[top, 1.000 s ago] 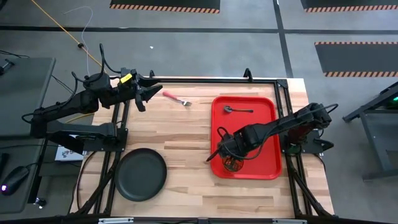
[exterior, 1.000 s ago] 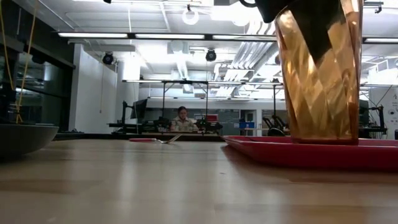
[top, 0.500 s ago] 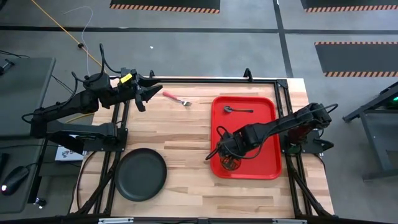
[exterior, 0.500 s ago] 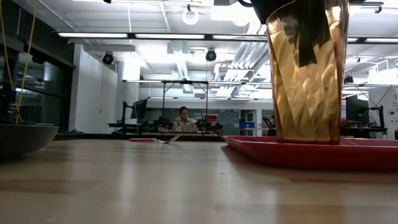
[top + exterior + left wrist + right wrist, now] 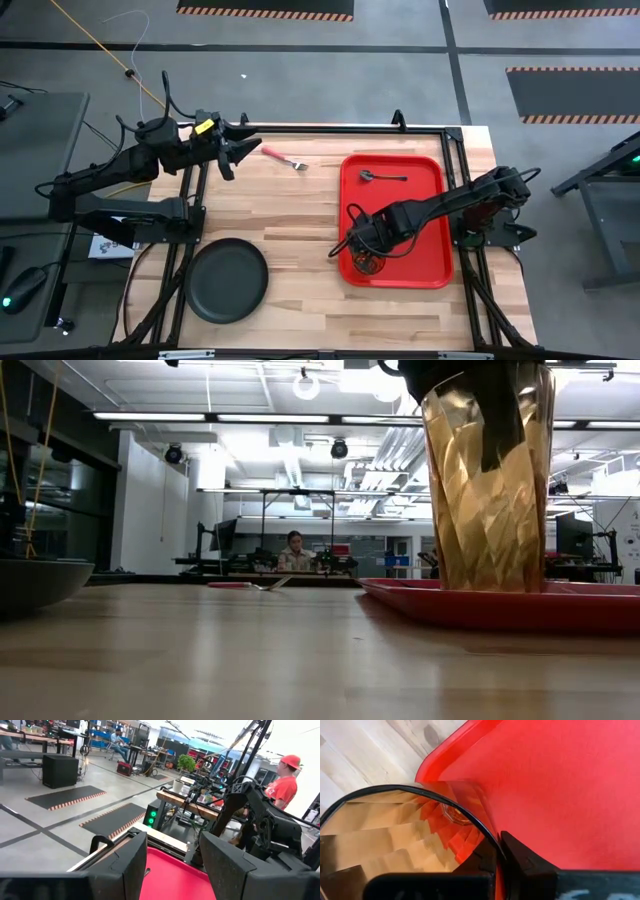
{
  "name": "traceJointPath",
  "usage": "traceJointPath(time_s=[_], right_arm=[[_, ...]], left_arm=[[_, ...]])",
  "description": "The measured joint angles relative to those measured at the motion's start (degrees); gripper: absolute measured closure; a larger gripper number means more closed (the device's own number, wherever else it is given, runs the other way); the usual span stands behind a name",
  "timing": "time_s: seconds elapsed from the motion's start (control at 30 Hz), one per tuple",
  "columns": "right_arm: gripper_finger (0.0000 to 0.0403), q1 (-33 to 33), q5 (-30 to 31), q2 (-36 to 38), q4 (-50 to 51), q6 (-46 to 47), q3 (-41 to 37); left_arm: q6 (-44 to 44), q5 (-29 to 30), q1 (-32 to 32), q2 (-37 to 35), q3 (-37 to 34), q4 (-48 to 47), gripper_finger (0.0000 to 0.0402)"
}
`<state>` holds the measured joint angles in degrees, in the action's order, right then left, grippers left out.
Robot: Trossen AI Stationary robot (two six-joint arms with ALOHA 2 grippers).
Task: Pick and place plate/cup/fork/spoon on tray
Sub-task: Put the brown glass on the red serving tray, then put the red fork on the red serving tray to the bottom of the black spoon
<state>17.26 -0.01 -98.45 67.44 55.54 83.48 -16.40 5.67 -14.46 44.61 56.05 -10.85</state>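
On the table (image 5: 300,215), right half: tray (image 5: 425,215), red, rimmed, lying flat. In the tray's near-left corner: cup (image 5: 371,262), amber, upright, its base at or just above the tray floor; right gripper (image 5: 368,255) has its jaws pinching the cup's rim wall, one finger (image 5: 500,420) inside the cup. At the tray's far end: spoon (image 5: 382,177), grey, lying across. Far centre of the table, outside the tray: fork (image 5: 284,158), pink handle. Near-left of the table: plate (image 5: 228,280), dark, flat. Far-left corner: left gripper (image 5: 240,148), raised, jaws spread with nothing between them, pointing toward the fork. Room behind: a seated person (image 5: 294,553).
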Motion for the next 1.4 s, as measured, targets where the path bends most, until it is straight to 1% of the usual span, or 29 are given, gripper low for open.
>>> traceJointPath(time_s=[0.2,0.43,0.53,0.67,0.8,0.93,1.03,1.13,1.17,1.27,1.33,1.4], right_arm=[[0.0391,0.0,-0.1,0.0,-0.21,0.04,0.01],[0.037,0.0,-2.29,0.02,-1.14,-0.32,0.0],[0.0351,0.0,-2.33,0.41,-1.29,-0.35,0.06],[0.0311,0.0,-1.62,0.68,-0.4,-2.27,2.19],[0.0261,0.25,-1.17,0.7,4.0,-5.4,7.1],[0.0221,1.35,0.79,0.72,11.71,-8.44,13.35],[0.0205,2.04,3.25,0.72,17.02,-9.46,17.43],[0.0199,3.01,6.16,0.88,22.71,-9.27,20.26],[0.0199,3.42,7.05,1.44,22.76,-9.26,20.16],[0.0199,4.56,8.22,5.73,21.71,-6.77,16.05],[0.0199,5.27,9.05,9.52,22.77,-2.76,11.31],[0.0199,6.23,9.89,14.16,21.37,2.59,5.21]], left_arm=[[0.0,0.02,0.0,0.01,0.0,-0.15,0.0229],[0.02,0.02,0.0,0.01,0.0,-0.13,0.0229],[0.02,0.03,0.0,0.01,0.0,-0.13,0.0229],[0.02,0.04,-0.01,0.01,0.0,-0.11,0.0229],[0.02,0.07,-0.02,0.01,0.0,-0.11,0.0229],[0.04,0.15,0.0,0.01,0.0,-0.11,0.0229],[0.04,0.17,-0.04,0.0,0.0,-0.1,0.0229],[0.04,0.17,-0.04,0.01,0.0,-0.09,0.0229],[0.04,0.17,-0.03,0.0,0.0,-0.1,0.0229],[-0.55,0.17,-0.02,0.01,0.0,-0.11,0.0229],[-3.19,-0.64,-0.02,0.01,0.0,-0.33,0.0229],[-4.34,-2.17,-0.02,0.23,0.0,-0.35,0.0229]])
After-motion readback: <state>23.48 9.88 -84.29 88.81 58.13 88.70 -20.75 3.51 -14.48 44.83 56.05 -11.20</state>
